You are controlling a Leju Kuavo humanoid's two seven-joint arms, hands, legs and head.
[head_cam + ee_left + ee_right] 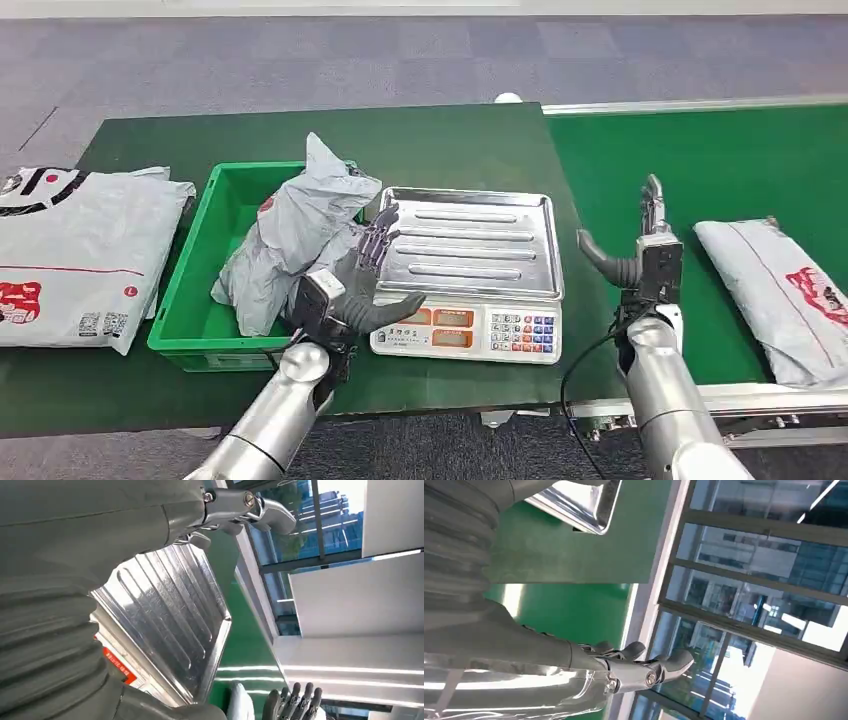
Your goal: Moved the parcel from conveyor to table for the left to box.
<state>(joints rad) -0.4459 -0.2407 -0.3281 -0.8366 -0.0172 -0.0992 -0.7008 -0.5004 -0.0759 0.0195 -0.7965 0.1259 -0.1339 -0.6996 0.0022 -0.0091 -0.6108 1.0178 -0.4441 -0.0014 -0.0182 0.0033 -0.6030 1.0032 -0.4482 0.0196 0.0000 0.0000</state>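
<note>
- Standing with both hands up and holding nothing, the robot looks ready to fetch the next parcel: the right hand (pixel 645 245) hovers over the left part of the belt, fingers straight and pointing up, thumb stuck out to the left.
- The flat grey plastic mailer with red print (pixel 775 290) lies on the bright green conveyor belt (pixel 700 160), to the right of that hand and apart from it.
- I'd say the good way is to swing the right hand out over the mailer's near-left end, keep the fingers apart until they straddle it, then close on a thick fold; thin film slips easily.
- It should be set down on the ribbed steel tray of the weighing scale (pixel 470 240), or on the dark green table (pixel 450 140) beside it, where the left arm can reach.
- The left hand (pixel 365 280) hangs over the scale's near-left corner, fingers spread, thumb pointing right; it ought to stay clear of the tray during the drop.
- A crumpled grey mailer (pixel 295 230) already sits in the green plastic crate (pixel 195 300), leaning on its right wall; a white printed bag (pixel 70 250) lies left of the crate.
</note>
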